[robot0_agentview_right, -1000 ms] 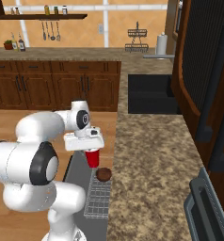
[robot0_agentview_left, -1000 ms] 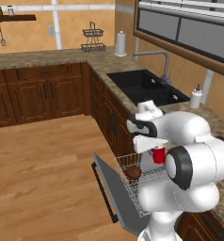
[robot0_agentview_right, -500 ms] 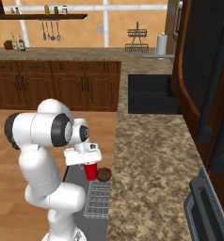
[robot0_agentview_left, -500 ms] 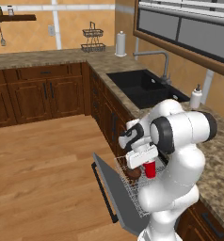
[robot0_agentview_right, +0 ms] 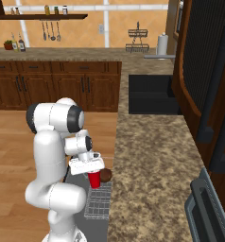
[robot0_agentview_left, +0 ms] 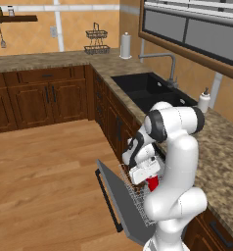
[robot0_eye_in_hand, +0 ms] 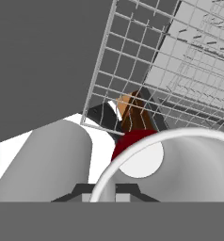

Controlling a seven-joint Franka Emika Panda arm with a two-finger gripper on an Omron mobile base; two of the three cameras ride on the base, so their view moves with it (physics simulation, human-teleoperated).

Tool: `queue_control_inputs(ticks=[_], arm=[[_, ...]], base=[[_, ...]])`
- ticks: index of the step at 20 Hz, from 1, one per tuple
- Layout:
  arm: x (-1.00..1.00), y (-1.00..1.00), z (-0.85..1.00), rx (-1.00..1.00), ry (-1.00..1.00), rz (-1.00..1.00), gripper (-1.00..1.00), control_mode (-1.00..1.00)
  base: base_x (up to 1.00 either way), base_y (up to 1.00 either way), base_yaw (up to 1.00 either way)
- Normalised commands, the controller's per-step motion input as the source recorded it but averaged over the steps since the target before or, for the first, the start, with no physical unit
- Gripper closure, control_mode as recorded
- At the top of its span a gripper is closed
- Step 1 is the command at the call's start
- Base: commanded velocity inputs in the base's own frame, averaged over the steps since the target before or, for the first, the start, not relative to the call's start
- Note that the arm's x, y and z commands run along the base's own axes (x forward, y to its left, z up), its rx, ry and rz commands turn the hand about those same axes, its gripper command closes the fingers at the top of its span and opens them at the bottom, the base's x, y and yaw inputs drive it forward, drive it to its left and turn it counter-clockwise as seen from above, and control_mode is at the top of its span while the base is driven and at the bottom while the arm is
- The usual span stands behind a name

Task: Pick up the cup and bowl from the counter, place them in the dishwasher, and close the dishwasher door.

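Note:
My gripper (robot0_agentview_left: 150,179) is shut on the red cup (robot0_agentview_left: 153,185), holding it upright low over the white wire rack (robot0_agentview_left: 138,200) of the open dishwasher. The right base view has the gripper (robot0_agentview_right: 92,173) and cup (robot0_agentview_right: 94,180) just left of the counter (robot0_agentview_right: 152,179) edge. The dark reddish-brown bowl (robot0_agentview_right: 106,175) sits in the rack, right beside the cup. The grey dishwasher door (robot0_agentview_left: 116,197) hangs open toward the floor. From the hand view, the cup's white inside (robot0_eye_in_hand: 180,162) is close up, with the rack (robot0_eye_in_hand: 151,70) and door (robot0_eye_in_hand: 38,56) beyond. I cannot tell whether the cup touches the rack.
A black sink (robot0_agentview_left: 148,90) with a faucet lies farther along the counter, a soap bottle (robot0_agentview_left: 203,101) beside it. A paper towel roll (robot0_agentview_left: 125,45) stands in the corner. The toaster oven (robot0_agentview_right: 206,208) is at the near right. Wood floor (robot0_agentview_left: 45,171) lies open left of the door.
The arm has folded and lowered the cup a little further toward the rack. The bowl has stayed in the rack.

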Motion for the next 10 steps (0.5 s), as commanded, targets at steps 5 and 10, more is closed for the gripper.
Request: queue_control_inputs(ticks=[5,10], arm=[[0.26,-0.02,-0.42,0.0,0.01,0.05,1.0,-1.0],[0.22,-0.09,-0.55,0.0,0.0,0.05,1.0,-1.0]], base=[[0.0,0.0,0.0],[0.0,0.0,0.0]])
